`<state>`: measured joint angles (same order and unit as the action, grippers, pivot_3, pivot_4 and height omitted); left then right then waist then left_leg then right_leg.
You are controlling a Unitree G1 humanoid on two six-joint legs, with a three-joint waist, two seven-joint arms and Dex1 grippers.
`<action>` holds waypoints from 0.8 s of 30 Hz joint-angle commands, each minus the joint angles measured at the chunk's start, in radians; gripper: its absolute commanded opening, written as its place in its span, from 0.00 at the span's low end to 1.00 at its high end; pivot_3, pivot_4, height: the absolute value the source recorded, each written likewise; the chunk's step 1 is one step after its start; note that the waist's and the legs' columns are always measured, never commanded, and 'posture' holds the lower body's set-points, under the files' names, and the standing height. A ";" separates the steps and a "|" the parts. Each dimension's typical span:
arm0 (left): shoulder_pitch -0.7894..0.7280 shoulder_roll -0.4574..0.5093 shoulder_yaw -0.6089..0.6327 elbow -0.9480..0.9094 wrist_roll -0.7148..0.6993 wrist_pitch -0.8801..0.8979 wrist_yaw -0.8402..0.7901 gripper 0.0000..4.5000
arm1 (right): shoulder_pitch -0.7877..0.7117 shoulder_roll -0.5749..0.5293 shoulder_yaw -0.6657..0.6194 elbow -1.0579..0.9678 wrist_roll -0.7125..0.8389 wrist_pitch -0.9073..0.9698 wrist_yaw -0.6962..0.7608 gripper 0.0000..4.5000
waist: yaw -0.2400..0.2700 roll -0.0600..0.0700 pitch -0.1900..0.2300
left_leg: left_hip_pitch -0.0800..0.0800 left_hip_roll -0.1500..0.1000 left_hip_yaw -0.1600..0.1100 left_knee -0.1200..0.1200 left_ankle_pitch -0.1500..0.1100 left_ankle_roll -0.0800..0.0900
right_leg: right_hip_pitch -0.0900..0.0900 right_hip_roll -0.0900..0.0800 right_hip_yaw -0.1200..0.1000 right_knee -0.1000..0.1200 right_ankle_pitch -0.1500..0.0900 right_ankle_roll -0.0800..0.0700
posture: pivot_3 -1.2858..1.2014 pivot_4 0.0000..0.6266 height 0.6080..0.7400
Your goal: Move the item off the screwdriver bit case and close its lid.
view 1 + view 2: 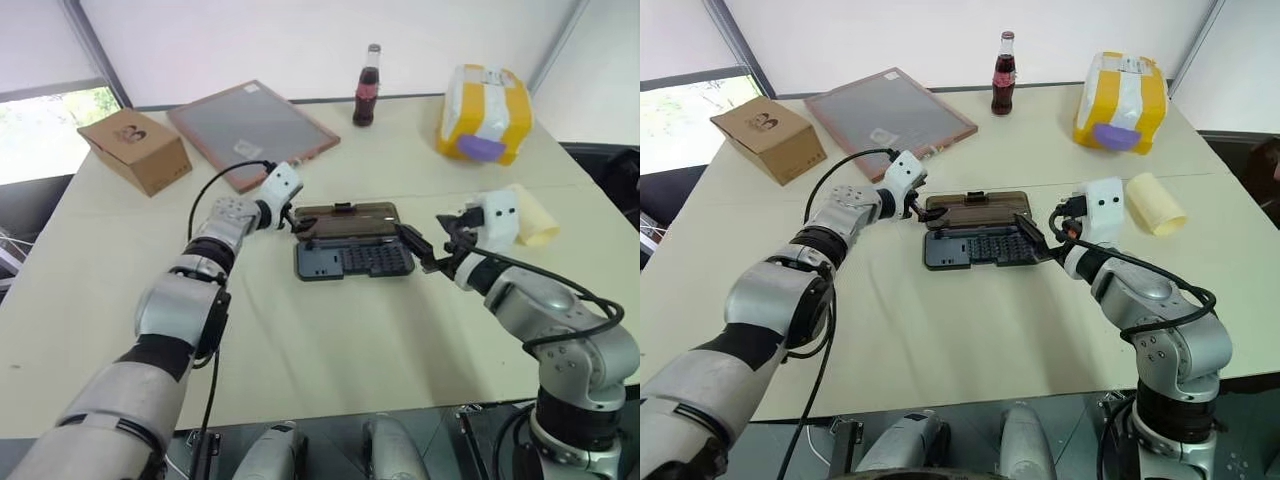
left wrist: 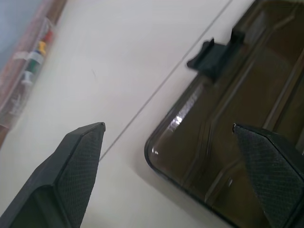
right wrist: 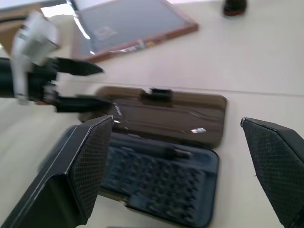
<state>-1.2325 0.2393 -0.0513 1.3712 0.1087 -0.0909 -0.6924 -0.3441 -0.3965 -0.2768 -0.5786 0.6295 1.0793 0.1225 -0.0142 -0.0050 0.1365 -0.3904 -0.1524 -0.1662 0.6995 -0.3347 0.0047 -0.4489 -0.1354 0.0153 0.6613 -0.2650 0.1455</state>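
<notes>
Nearest, the case (image 1: 985, 245) lay open in the table's (image 1: 970, 340) middle, its brown lid (image 1: 975, 212) folded flat behind the bit tray. Both grippers stood spread and empty: the right gripper (image 1: 1032, 238) at the case's right end, the left gripper (image 1: 920, 212) straddling the lid's left corner. Farther right, the roll (image 1: 1154, 203) rested on the table, clear of the case. Beyond stood a bottle (image 1: 1004, 75), board (image 1: 888, 112), box (image 1: 768, 137) and bag (image 1: 1121, 101).

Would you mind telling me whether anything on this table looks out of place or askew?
The bit case lies open, its brown lid flat on the table. The cream roll lies loose on its side, apart from the case. Nothing looks spilled or damaged.
</notes>
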 commanded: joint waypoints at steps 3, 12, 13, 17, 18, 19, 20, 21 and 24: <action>-0.025 0.068 0.117 -0.053 -0.104 -0.003 -0.201 1.00 | -0.165 -0.053 0.095 0.297 -0.116 -0.106 0.065 0.98 | -0.008 0.000 0.000 | 0.000 0.001 0.001 0.000 0.000 0.000 | -0.001 0.000 0.000 0.001 0.000 0.000 | 0.52 0.24 1.00; 0.207 0.197 0.135 -0.424 -0.235 0.141 -0.568 1.00 | -0.473 -0.010 0.264 0.956 -0.307 -0.334 0.214 0.98 | -0.039 0.000 0.000 | -0.001 0.001 0.001 -0.001 0.000 0.000 | -0.005 -0.001 0.001 0.003 0.000 0.000 | 0.52 0.24 1.00; 0.236 0.202 0.134 -0.486 -0.248 0.175 -0.569 1.00 | -0.498 -0.004 0.270 1.009 -0.324 -0.360 0.226 0.98 | -0.042 0.000 0.000 | -0.002 0.001 0.001 -0.001 0.000 0.000 | -0.005 -0.001 0.001 0.003 0.000 0.000 | 0.52 0.24 1.00; 0.446 0.255 0.152 -0.890 -0.325 0.382 -0.526 1.00 | -0.644 0.052 0.290 1.353 -0.408 -0.512 0.234 0.98 | -0.056 0.000 0.000 | -0.003 0.001 0.000 -0.001 0.000 0.000 | -0.007 -0.001 0.002 0.004 0.000 0.000 | 0.52 0.24 1.00; 0.486 0.265 0.156 -0.966 -0.340 0.423 -0.504 1.00 | -0.670 0.061 0.295 1.423 -0.428 -0.539 0.236 0.98 | -0.057 0.000 0.000 | -0.003 0.001 -0.001 -0.001 0.000 0.000 | -0.007 0.000 0.002 0.004 0.000 0.000 | 0.52 0.24 1.00; 0.516 0.273 0.158 -1.026 -0.352 0.456 -0.483 1.00 | -0.689 0.066 0.302 1.479 -0.449 -0.566 0.238 0.93 | -0.057 0.000 0.000 | -0.003 0.001 -0.001 -0.001 0.000 0.000 | -0.007 0.000 0.003 0.004 0.000 0.000 | 0.52 0.24 1.00; 0.548 0.282 0.164 -1.084 -0.366 0.487 -0.462 1.00 | -0.704 0.073 0.312 1.531 -0.472 -0.589 0.245 0.87 | -0.059 0.001 0.000 | -0.003 0.001 -0.001 -0.001 0.000 0.000 | -0.007 0.000 0.003 0.004 0.000 0.000 | 0.52 0.24 1.00; 0.577 0.288 0.172 -1.137 -0.382 0.519 -0.439 1.00 | -0.715 0.079 0.325 1.577 -0.496 -0.610 0.251 0.79 | -0.059 0.001 0.000 | -0.003 0.001 -0.001 -0.001 0.000 0.000 | -0.007 0.000 0.002 0.004 0.000 0.000 | 0.52 0.24 1.00; 0.638 0.298 0.189 -1.249 -0.418 0.583 -0.382 1.00 | -0.736 0.094 0.345 1.674 -0.548 -0.657 0.264 0.46 | -0.059 0.001 -0.001 | -0.002 0.002 -0.002 -0.001 0.000 0.000 | -0.006 0.001 0.002 0.004 0.000 0.000 | 0.52 0.24 1.00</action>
<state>-0.6002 0.5255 0.1070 0.2005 -0.2729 0.4625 -1.1043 -1.0803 -0.3153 0.0482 1.0332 0.1224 0.4327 0.3815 -0.0730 -0.0042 0.1359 -0.3918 -0.1508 -0.1681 0.6982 -0.3347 0.0044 -0.4534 -0.1345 0.0174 0.6648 -0.2649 0.1453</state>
